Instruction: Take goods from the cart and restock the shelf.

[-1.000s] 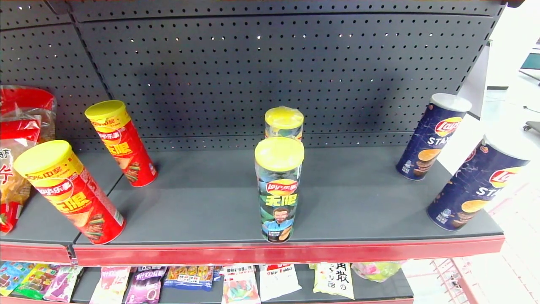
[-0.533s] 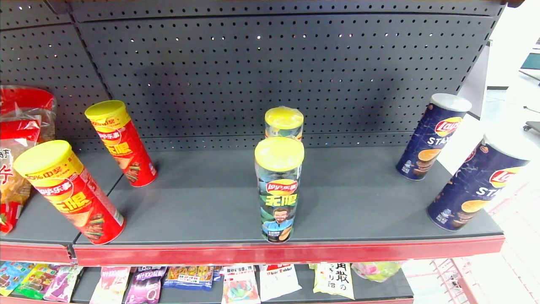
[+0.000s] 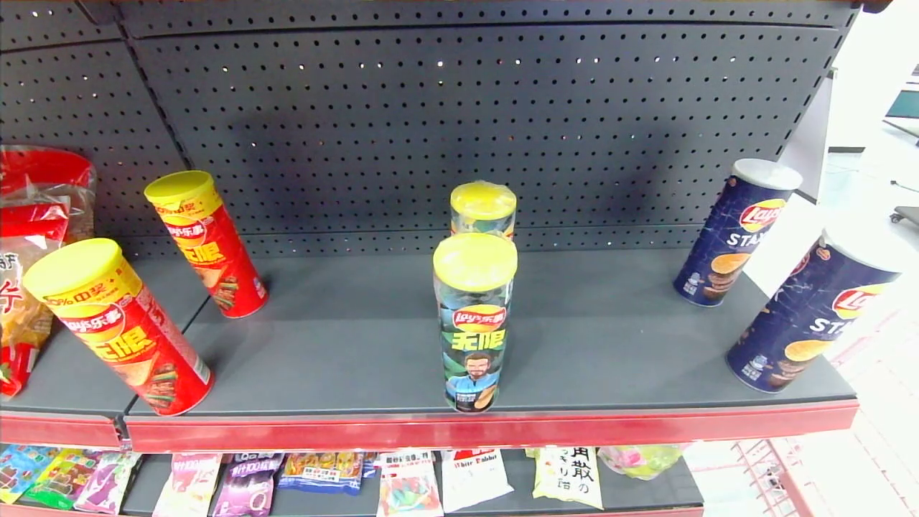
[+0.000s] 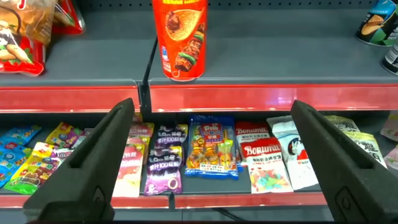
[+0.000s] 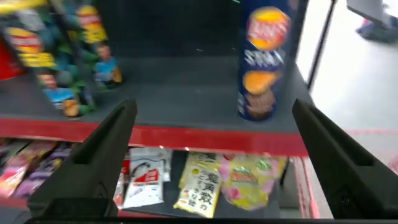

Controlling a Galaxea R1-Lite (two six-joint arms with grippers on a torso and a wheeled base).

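Black fingers of the left gripper [image 4: 212,106] stand spread wide with nothing between them, facing the sweet packets [image 4: 211,152] on the lower shelf and, above these, the front red canister [image 4: 181,37]. The right gripper [image 5: 214,102] gapes equally empty before the front blue canister [image 5: 264,59] at the shelf's end. The head view adds the whole row. Behind the red shelf lip [image 3: 488,431], the front green canister [image 3: 474,323] stands at centre frame, between the red one at lower left and the blue one at right. Farther back stand the rear red canister [image 3: 206,244], rear green canister [image 3: 483,208] and rear blue canister [image 3: 732,233]. Snack bags [image 3: 29,251] fill the left edge, and the grey pegboard [image 3: 431,129] closes the top.
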